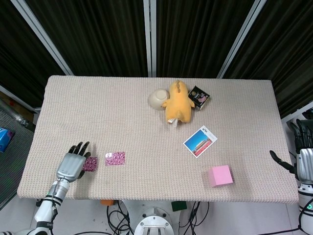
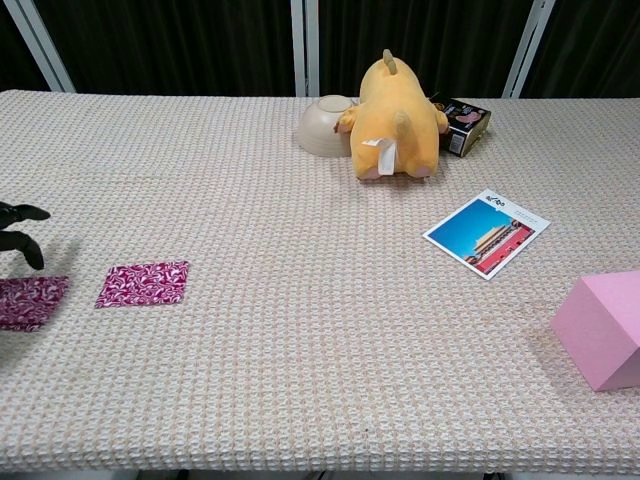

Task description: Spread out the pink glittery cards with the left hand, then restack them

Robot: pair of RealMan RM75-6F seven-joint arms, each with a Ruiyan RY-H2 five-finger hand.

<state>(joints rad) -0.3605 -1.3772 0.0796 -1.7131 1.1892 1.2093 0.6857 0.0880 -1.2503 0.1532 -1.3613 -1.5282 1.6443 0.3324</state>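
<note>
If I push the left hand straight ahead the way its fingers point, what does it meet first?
Probably nothing: the left hand points up the table, over bare mat. Both pink cards lie to its right, off that line.

On the beige woven tablecloth (image 1: 122, 117), the left hand (image 1: 71, 164) lies flat with fingers spread beside a pink glittery card (image 1: 90, 164), a second pink glittery card (image 1: 115, 158) just to its right. The right hand (image 1: 299, 161) hangs off the table's right edge, fingers apart. A yellow plush toy (image 1: 176, 102) touches a cream overturned bowl (image 1: 157, 98).

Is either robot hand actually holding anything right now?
No. The left hand hovers over one pink card, fingers spread; the right hand is off the table, empty.
</note>
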